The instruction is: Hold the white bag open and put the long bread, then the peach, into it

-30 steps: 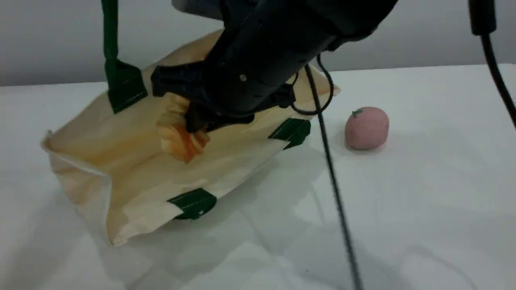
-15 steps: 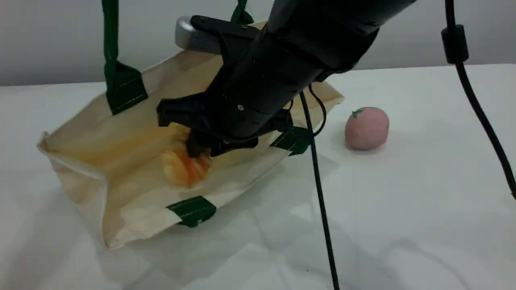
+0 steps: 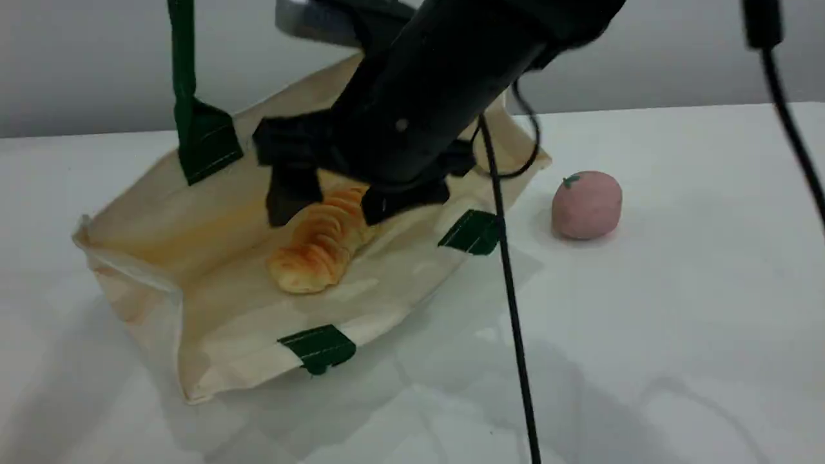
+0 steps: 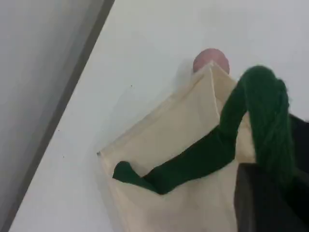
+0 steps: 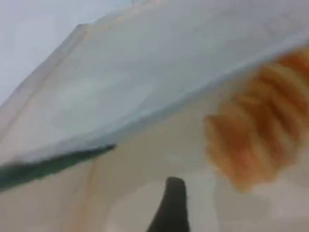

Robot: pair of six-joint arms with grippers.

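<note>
Cream-white canvas tote bag (image 3: 219, 322) w/ dark green strap handles and green rim patches lies on its side on the white table (image 3: 677, 335), mouth open toward the camera in the scene view. Elongated golden-orange ridged bread roll (image 3: 319, 248) lies inside, on the bag's lower wall, not far behind the rim.

The black right gripper (image 3: 332, 212) hangs over the roll's far end w/ jaws spread wide, one finger each side, gripping nothing. In the right wrist view one dark fingertip (image 5: 171, 205) shows clear of the roll (image 5: 260, 140), w/ bag cloth overhead.

One dark green strap handle (image 3: 182, 64) runs taut, straight up out of the scene view's top edge at left, holding the bag's upper wall off the table. In the left wrist view that strap (image 4: 203, 154) loops up from the cloth to the left gripper (image 4: 263, 203), its dark tip at bottom right. Its fingers are closed tight on the strap.

Small round dusty-pink peach (image 3: 586, 205) w/ green stem tip sits on the table right of the bag, apart from it, nothing touching it. Thin black cable (image 3: 509, 290) drops across the scene view, left of the peach.
</note>
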